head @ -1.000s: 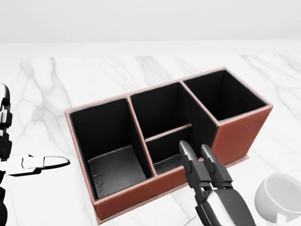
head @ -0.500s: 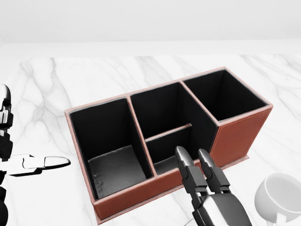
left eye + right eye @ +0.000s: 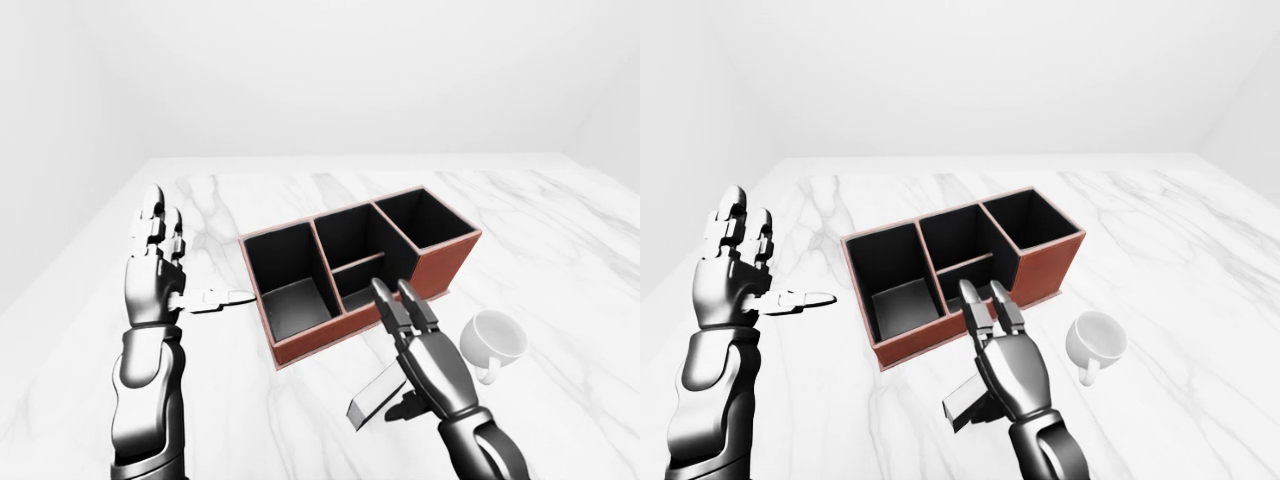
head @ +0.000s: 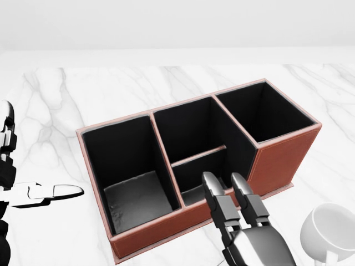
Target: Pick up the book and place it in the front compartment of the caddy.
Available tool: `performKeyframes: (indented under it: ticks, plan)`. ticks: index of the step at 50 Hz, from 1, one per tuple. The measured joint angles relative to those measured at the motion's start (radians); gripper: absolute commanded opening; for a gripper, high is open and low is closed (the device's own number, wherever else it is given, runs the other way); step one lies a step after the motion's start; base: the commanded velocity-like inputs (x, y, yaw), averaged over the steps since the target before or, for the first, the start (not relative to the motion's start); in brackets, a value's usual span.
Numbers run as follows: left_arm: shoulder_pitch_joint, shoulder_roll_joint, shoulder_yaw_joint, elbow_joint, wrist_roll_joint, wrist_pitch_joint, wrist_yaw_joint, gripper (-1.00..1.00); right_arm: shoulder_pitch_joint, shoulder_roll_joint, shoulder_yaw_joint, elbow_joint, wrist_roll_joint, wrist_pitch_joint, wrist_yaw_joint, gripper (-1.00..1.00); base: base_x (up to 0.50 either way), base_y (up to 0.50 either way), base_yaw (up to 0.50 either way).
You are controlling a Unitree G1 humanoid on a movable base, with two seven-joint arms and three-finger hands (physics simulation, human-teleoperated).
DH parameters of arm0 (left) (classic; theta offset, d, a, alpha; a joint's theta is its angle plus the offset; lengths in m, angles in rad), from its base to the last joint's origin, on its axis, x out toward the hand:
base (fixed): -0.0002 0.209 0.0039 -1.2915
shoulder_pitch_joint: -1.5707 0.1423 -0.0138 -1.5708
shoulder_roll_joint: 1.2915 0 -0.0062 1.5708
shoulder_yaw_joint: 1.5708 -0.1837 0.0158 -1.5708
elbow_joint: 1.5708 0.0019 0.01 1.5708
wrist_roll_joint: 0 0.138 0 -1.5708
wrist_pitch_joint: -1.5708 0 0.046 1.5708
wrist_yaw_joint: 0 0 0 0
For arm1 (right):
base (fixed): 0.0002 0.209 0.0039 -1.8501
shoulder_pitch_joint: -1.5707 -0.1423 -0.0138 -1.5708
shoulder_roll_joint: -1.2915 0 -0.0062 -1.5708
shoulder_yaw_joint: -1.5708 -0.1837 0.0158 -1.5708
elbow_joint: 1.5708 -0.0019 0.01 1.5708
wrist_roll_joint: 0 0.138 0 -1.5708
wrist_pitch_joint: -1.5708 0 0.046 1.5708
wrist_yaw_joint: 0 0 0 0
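Since a second ago our right robot hand (image 3: 425, 365) has drawn down and slightly left in the head view, away from the caddy (image 3: 355, 268). The book (image 3: 378, 394), a flat white slab, is under the palm; we cannot tell how firmly, if at all, it is clamped. The left robot hand (image 3: 155, 262) stands spread open beside the caddy on the table (image 3: 250, 420). We should grip the book and tilt it upright over the small near-middle compartment, clear of the mug (image 3: 492, 343).
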Motion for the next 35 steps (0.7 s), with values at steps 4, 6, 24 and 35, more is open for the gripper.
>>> performKeyframes:
  ticks: [4, 6, 24, 35]
  plan:
    - [0.000, 0.000, 0.000, 0.001, 0.000, 0.000, 0.000, 1.00, -0.008, -0.001, 0.001, 0.006, -0.016, 0.000, -0.001, 1.00, 0.00, 0.00, 0.00]
    - [0.000, 0.000, 0.000, 0.001, 0.000, 0.000, 0.000, 1.00, -0.014, -0.001, 0.000, 0.008, -0.023, 0.000, 0.001, 1.00, 0.00, 0.00, 0.00]
    - [-0.001, 0.000, -0.001, 0.001, 0.001, 0.000, 0.000, 1.00, -0.036, -0.001, 0.011, 0.059, -0.092, 0.000, -0.017, 1.00, 0.00, 0.00, 0.00]
    - [0.002, -0.001, -0.003, -0.002, 0.003, 0.000, -0.002, 1.00, -0.034, -0.011, 0.041, 0.086, -0.117, 0.000, -0.036, 1.00, 0.00, 0.00, 0.00]
